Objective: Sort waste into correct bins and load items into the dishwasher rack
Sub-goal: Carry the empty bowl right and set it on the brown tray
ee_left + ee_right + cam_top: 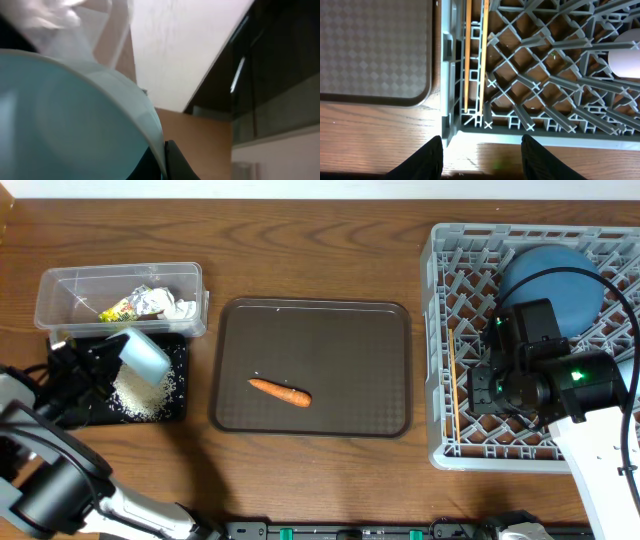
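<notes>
The small pale-blue bowl [145,355] is being held tilted in the air by the left gripper [115,365], above the far part of the shallow black tray [178,345] at the left of the counter [320,240]. In the left wrist view the bowl's rim and inside are filling the lower left of the frame. Only the tips of two dark fingers are being shown at the rim, so the grip itself is hardly being seen. Because the bowl is being carried clear of the tray, the gripper is being taken as closed on it.

A heap of white rice grains [140,392] is being shown on the black tray, just near of the bowl. The clear tub [120,272] is standing just beyond the tray, and the yellow snack wrapper [125,307] and a white tissue wad [180,308] are being held in it side by side.

The orange carrot [280,392] is lying alone on the brown serving tray [320,330] in the middle of the counter.

At the right, the blue dish [545,275] is being kept in the far part of the grey dishwasher rack [440,330]. The wooden chopsticks [467,55] are lying along the rack's left wall.

The right gripper [481,142] is being held wide apart and empty over the rack's near left corner.
</notes>
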Robot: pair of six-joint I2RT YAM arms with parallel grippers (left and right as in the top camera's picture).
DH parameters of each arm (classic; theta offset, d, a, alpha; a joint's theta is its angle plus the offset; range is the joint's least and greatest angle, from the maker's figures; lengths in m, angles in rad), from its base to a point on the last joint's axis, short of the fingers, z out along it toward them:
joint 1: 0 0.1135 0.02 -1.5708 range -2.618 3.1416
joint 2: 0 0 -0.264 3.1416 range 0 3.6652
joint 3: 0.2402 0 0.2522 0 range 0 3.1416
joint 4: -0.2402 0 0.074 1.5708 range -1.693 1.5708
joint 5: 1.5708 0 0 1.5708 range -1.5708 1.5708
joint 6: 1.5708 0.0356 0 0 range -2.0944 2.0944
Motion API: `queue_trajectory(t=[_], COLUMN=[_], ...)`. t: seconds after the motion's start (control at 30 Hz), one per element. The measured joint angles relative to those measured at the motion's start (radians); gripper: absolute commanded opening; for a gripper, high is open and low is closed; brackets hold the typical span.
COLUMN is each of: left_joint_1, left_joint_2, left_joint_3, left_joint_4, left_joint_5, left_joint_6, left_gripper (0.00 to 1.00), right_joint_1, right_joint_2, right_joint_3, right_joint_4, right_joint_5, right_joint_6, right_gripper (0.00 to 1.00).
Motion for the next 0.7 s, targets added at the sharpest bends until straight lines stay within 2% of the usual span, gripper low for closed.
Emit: queue_trajectory(t=[0.1,0.27,0.53,0.7], left_joint_1=[-0.05,-0.222,-0.643,-0.935], left_joint_2=[-0.088,-0.251,-0.332,-0.332], left_joint_3=[0.0,0.0,0.0,0.0], left_joint_4=[0.002,0.068,0.339,0.434], left_joint_5=[-0.027,-0.141,-0.436,-0.654], left_joint_6=[0.015,0.007,-0.168,-0.267], left_gripper=[0.06,0.06,0.06,0.06], right_joint_1=[0.0,0.0,0.0,0.0], right_joint_2=[0.0,0.0,0.0,0.0], right_joint_3=[0.0,0.0,0.0,0.0], right_joint_4=[0.0,0.0,0.0,0.0], right_joint_5=[0.0,0.0,0.001,0.001], right_joint_6=[0.0,0.0,0.0,0.0], right_gripper=[0.5,0.5,0.51,0.52])
